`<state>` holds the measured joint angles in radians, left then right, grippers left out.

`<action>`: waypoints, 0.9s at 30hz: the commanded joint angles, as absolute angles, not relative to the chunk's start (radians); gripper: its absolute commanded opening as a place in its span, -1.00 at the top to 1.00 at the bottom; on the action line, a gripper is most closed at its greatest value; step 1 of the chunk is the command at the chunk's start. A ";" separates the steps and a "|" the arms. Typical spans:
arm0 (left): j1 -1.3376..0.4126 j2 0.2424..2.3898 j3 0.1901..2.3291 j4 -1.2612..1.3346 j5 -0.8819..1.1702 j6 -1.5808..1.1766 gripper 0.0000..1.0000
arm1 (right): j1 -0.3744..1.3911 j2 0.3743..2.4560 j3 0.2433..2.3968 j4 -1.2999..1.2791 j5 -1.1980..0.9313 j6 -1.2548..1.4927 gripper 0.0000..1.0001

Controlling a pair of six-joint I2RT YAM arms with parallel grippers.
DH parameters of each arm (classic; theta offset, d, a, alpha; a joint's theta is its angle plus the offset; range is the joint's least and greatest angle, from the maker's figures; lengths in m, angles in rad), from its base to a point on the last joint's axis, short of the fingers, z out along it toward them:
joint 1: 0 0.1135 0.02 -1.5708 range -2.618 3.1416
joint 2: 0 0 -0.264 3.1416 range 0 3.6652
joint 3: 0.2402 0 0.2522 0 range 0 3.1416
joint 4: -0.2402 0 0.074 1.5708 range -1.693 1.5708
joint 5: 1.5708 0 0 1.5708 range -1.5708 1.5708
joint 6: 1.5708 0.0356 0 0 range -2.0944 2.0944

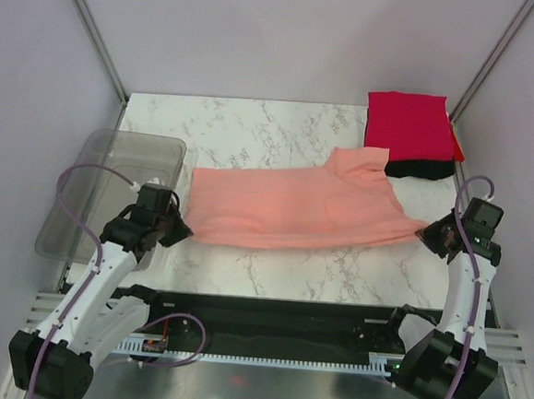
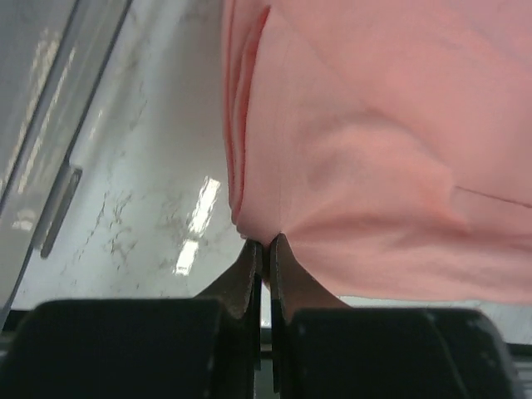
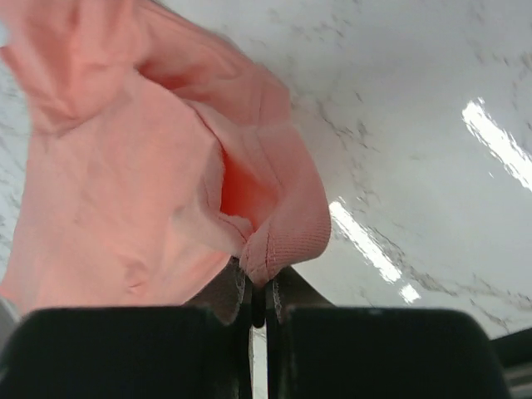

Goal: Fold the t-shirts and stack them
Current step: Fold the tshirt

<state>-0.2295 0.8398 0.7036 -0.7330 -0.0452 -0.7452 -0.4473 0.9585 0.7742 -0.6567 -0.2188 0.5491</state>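
The marble table (image 1: 271,265) carries everything. Across its middle lies the salmon-pink t-shirt (image 1: 294,206), folded into a long band whose long axis runs left to right, the left end a little nearer the arms than the right. Its left end is broad and square-cut; its right end narrows to a point, and a short sleeve flap sticks out toward the far right corner. At the table's left edge sits the grey see-through tub (image 1: 81,213), its long side running near to far and its left side hanging past the marble; only the table edge shows through its walls, and the pink cloth stops just beside it without going in. In the far right corner a folded red t-shirt (image 1: 410,126) lies on top of a folded black t-shirt (image 1: 422,168), which peeks out along the near edge, close to the pink sleeve flap. The left gripper (image 2: 264,243) has its jaws pressed together on the near left corner of the pink shirt. The right gripper (image 3: 259,283) is clamped on a ribbed edge at the shirt's pointed right end.
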 commanded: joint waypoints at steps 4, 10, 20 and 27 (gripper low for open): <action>-0.255 0.738 0.689 -0.817 -0.048 -0.824 0.96 | -0.514 0.862 0.704 -0.721 -0.159 0.603 1.00; -0.255 0.693 0.652 -0.839 -0.005 -0.871 0.96 | -0.557 0.793 0.615 -0.750 -0.162 0.653 0.87; -0.255 0.467 0.571 -0.963 0.162 -0.890 0.82 | -0.658 0.704 0.503 -0.785 -0.218 0.689 0.34; -0.258 0.243 0.670 -1.089 0.322 -0.790 -0.99 | -0.658 0.683 0.555 -0.841 -0.190 0.690 -0.60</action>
<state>-0.2558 0.2981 0.5823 -1.0115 0.2180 -0.8486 -0.6552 0.6994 0.5072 -0.8246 -0.1848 0.6796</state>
